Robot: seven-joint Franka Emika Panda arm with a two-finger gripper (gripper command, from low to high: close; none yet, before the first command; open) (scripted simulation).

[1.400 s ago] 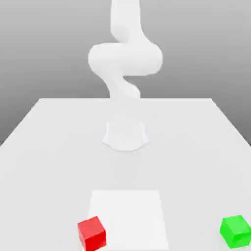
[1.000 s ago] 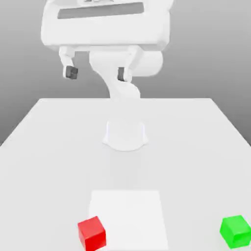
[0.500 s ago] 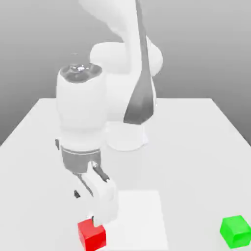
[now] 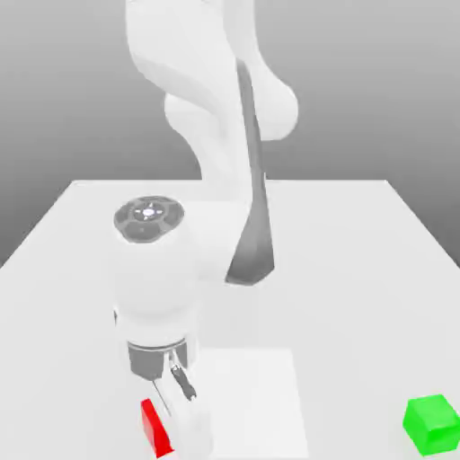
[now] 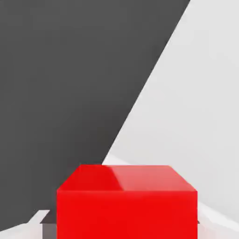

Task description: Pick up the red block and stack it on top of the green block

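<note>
The red block lies on the table near its front edge, towards the exterior view's left, mostly hidden behind my hand. My gripper is down around it. In the hand view the red block sits between grey finger pads. The block still rests on the table. The green block stands alone at the front on the exterior view's right, far from the gripper.
A brighter white square patch marks the white table just right of the red block. The arm's base and bent links rise behind it. The table's front edge runs close to both blocks.
The arm swung forward and came down from high above the table onto the red block, and the fingers now enclose it. Neither block has moved.
</note>
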